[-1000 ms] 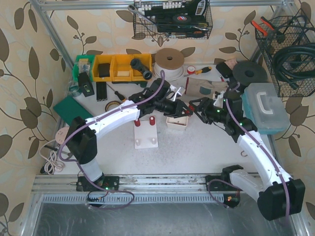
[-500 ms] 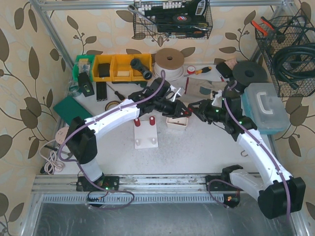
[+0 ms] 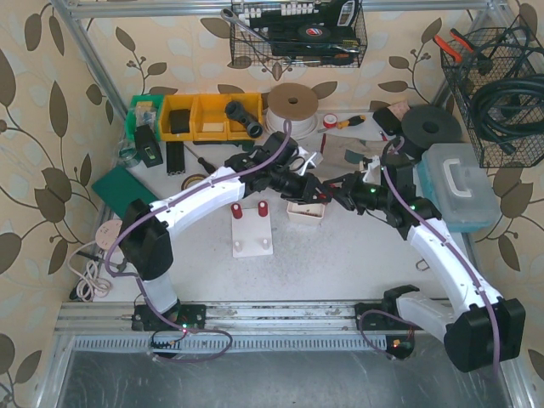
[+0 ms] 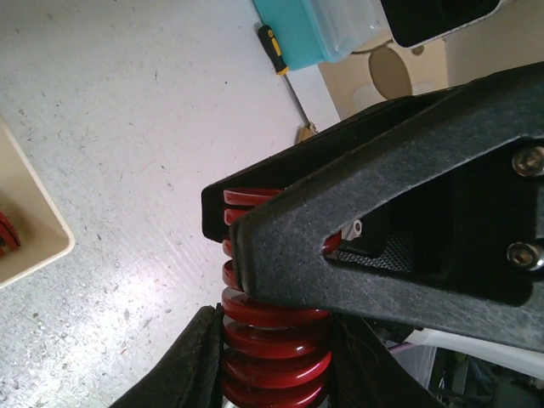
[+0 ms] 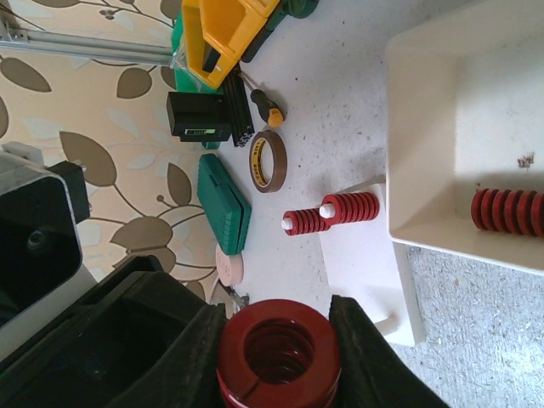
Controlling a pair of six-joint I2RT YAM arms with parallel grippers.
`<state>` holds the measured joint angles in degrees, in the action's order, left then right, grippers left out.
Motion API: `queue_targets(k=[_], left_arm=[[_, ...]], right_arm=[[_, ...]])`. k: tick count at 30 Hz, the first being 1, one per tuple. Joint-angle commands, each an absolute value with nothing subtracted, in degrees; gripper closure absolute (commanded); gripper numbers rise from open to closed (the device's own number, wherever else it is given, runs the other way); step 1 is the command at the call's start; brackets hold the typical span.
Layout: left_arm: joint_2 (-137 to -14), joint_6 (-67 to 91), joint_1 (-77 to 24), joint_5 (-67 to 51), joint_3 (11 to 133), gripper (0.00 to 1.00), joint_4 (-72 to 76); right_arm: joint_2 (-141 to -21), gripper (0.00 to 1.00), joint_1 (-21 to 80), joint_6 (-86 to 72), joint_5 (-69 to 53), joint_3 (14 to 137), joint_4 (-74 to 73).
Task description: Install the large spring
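We log the large red spring (image 5: 279, 353) pinched by left fingers (image 4: 191, 365) and right fingers (image 5: 365, 357), not yet on the peg block (image 3: 253, 229).

Bright, even light falls from above; shadows on the bench (image 3: 340, 255) are faint and soft. In the left wrist view, white glare washes the bench and highlights streak the large spring (image 4: 276, 340). The nearest parts blur slightly.
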<state>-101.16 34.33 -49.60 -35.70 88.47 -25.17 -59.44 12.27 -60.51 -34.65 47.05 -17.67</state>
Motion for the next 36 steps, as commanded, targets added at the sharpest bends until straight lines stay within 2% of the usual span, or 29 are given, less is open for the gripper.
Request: queue_targets(k=[1, 3, 5, 7, 8, 10, 16, 24, 29, 36], left_arm=[[-100.3, 31.9, -50.2, -36.9, 91.9, 1.00, -25.2], [-100.1, 32.0, -50.1, -36.6, 91.9, 1.00, -25.3], [-99.3, 32.6, -50.1, -36.0, 91.1, 0.81, -24.4], [-97.8, 34.0, -50.1, -35.4, 89.7, 0.47, -22.6], [-97.0, 35.2, -50.0, -34.9, 88.7, 0.39, -21.4], [-94.5, 38.8, -49.7, -33.5, 85.5, 0.32, -17.0], [-85.1, 61.1, -49.6, -23.3, 65.6, 0.25, 15.0], [-91.4, 82.5, -49.7, -21.5, 57.3, 0.24, 52.5], [-94.4, 83.3, -50.2, -24.2, 62.0, 0.29, 52.6], [-94.2, 83.4, -50.4, -24.7, 60.4, 0.38, 52.6]], right_arm=[[-59.4, 1.00, 12.5, -59.5, -35.1, 48.6, -19.4], [-59.7, 1.00, 12.4, -59.4, -35.0, 48.7, -19.8], [-59.6, 1.00, 12.5, -59.5, -34.7, 48.7, -19.7], [-59.1, 1.00, 12.3, -59.7, -33.5, 48.9, -19.4], [-58.7, 1.00, 12.3, -60.1, -32.8, 49.0, -18.9], [-58.0, 1.00, 12.2, -61.8, -31.6, 48.9, -17.4], [-54.0, 1.00, 12.1, -71.5, -24.7, 47.2, -9.5], [-48.8, 1.00, 12.2, -84.3, -17.7, 42.2, -1.4], [-47.1, 1.00, 12.3, -88.7, -16.2, 39.6, 1.9], [-45.8, 1.00, 12.2, -88.7, -14.4, 39.2, 1.4]])
